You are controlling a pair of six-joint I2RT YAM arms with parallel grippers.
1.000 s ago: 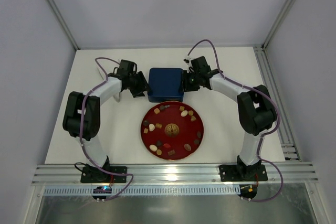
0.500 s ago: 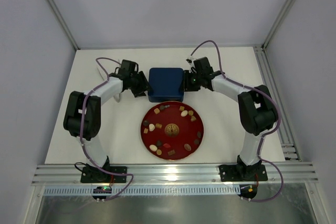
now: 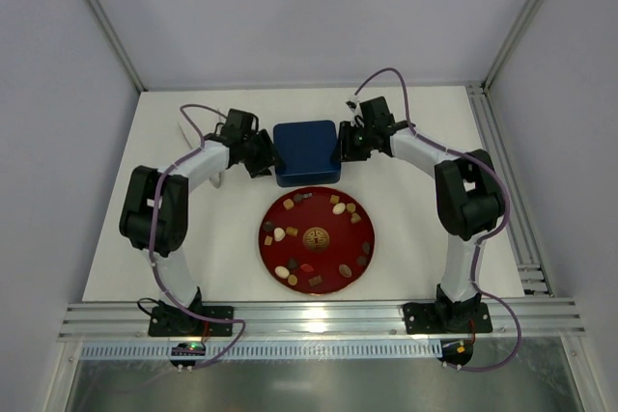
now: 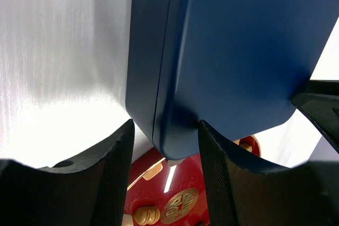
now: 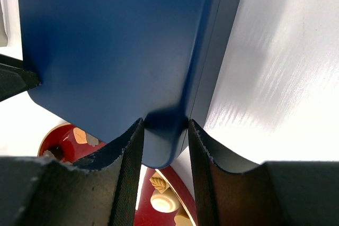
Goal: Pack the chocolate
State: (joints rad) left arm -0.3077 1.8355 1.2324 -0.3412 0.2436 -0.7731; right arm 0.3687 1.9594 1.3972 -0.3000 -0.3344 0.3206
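Inspection notes for you, operator.

1. The chocolate lies as many small loose pieces on a round red plate. Some pieces are dark brown, some tan and some cream, and the shapes are oval, round and square. They sit mostly in a ring around the plate's gold emblem. No piece sits on the lid of the dark blue box.

2. Relative to your hands, the chocolate sits between them and on the base side of both, past the box's near edge. In the left wrist view a tan ridged piece shows just beyond the fingertips, below the box corner. In the right wrist view a cream round piece shows in the same place.

3. The box is closed, with a smooth, rounded lid. Its near edge lies just beside the plate rim.

4. The left hand is at the box's left near corner. Its fingers flank that corner, which fills the gap between them. I read it as clamped on the box.

5. The right hand is at the right near corner. Its fingers are snug on both sides, likewise clamped.

6. The plate and box rest on the white tabletop.
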